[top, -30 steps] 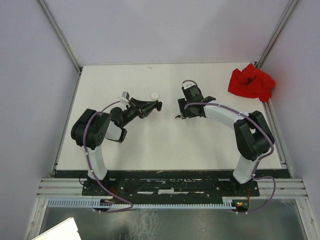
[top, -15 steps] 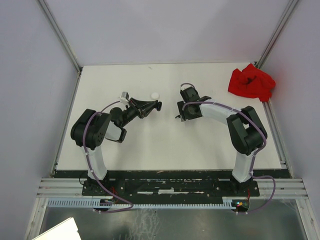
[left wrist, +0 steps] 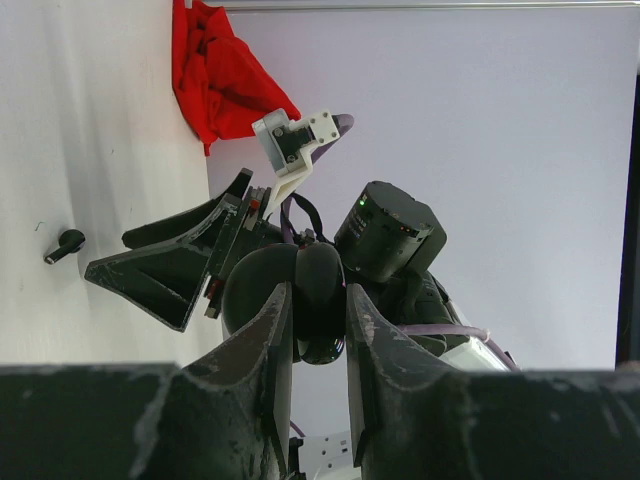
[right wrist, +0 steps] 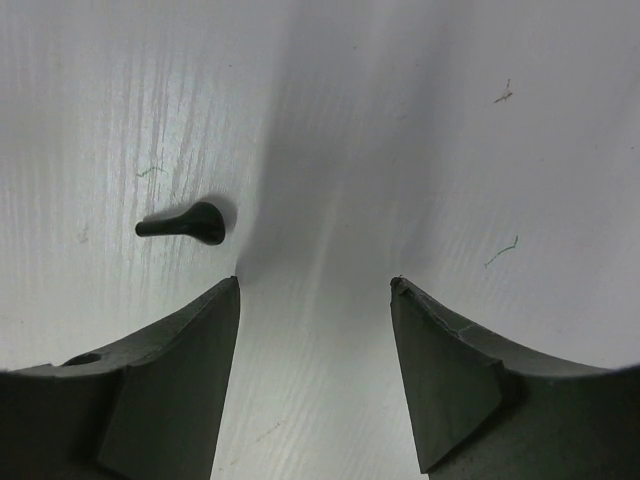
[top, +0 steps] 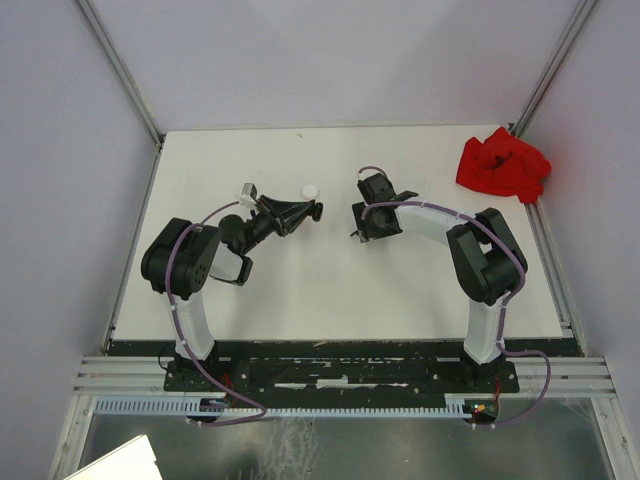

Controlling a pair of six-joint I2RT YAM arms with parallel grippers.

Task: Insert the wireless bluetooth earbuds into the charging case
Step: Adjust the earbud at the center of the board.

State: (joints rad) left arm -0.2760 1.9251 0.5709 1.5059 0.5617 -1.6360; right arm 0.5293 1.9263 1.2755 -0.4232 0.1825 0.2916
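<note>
Two arms rise from the near edge of the counter point(top: 300, 290) and bend inward, both well to the near left of the red cloth point(top: 503, 165), which lies bunched at the far right corner. The left tool point(top: 312, 211) is the one farther from the cloth and points toward it. Its fingers point(left wrist: 275, 330) are pressed onto the charging case point(left wrist: 320, 270) (only a dark, rounded body shows between them). Between that case and the cloth, the right tool point(top: 357, 223) angles down at the counter. Its jaws are spread wide with nothing between them, and whether the tips touch the surface I cannot tell. One black earbud point(right wrist: 190, 224) lies flat on the counter just past one right fingertip. It is outside the gap, and its thin stem points away from the gap. In the left wrist view the same earbud lies on the bare white surface, well apart from the cloth, beside the spread right tool. A small white round item point(top: 310, 191) rests just beyond the left tool, far to the left of the cloth (too small to tell what it is).
</note>
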